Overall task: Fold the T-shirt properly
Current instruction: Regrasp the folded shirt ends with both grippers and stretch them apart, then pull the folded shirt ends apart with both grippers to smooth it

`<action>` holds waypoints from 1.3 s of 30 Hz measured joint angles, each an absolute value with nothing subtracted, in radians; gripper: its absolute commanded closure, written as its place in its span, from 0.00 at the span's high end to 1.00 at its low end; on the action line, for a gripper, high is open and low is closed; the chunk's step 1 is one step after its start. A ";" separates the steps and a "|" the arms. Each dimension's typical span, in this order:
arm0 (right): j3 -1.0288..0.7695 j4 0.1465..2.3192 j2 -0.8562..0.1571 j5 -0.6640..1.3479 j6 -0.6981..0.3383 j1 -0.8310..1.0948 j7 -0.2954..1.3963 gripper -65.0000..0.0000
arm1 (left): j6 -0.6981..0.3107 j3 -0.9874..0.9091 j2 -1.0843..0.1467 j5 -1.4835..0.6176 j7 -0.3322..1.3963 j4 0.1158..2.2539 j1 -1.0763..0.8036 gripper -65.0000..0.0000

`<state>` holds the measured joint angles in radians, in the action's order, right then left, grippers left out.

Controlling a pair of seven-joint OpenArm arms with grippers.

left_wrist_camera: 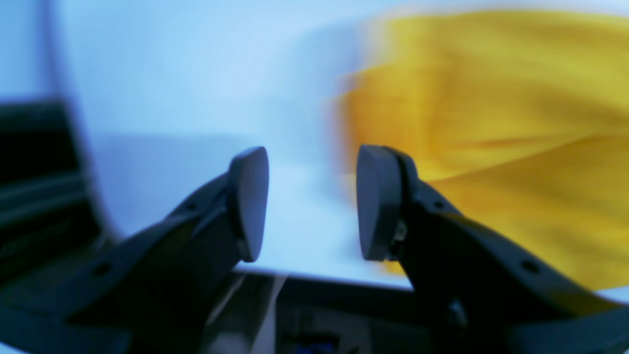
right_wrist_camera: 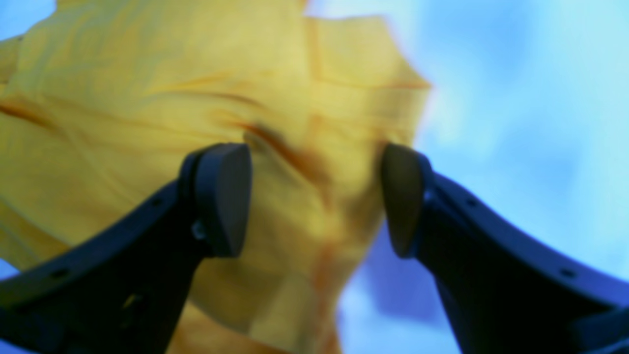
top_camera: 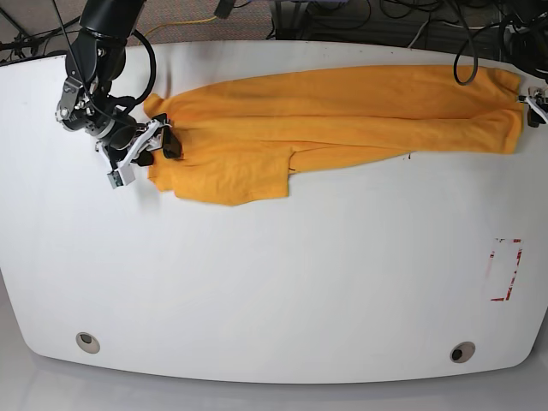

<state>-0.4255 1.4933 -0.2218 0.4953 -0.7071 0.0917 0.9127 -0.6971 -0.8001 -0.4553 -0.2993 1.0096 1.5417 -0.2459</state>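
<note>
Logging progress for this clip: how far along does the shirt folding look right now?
Done: the T-shirt lies as a long lengthwise-folded band across the table. In hand: the right gripper hovers open at the sleeve end, gripping nothing; the left gripper stands open by the other end, beside the cloth. Left: the crosswise folds, since the band is still full length.

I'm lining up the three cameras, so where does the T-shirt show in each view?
Left wrist: T-shirt fills the right half, beside the open gripper.
Right wrist: T-shirt fills the left and centre, behind the open jaws.
Base: T-shirt stretches across the top.
Shared landmark: white table.
</note>
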 measured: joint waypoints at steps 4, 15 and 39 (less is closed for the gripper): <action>-0.426 1.493 -0.221 0.495 -0.707 0.092 0.912 0.61 | -0.698 -0.794 -0.453 -0.326 1.024 1.553 -0.232 0.41; -0.428 1.532 -0.221 0.491 -0.700 0.093 0.967 0.61 | -0.698 -0.806 -0.308 -0.315 1.092 1.691 -0.232 0.41; -0.287 1.417 -0.215 0.467 -0.698 -0.150 1.062 0.61 | -0.700 -0.731 -0.284 -0.221 0.885 1.438 -0.213 0.40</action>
<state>-0.2874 1.4166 -0.2150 0.4671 -0.6983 -0.1497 1.0618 -0.7002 -0.7311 -0.2836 -0.2214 0.8848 1.4376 -0.2134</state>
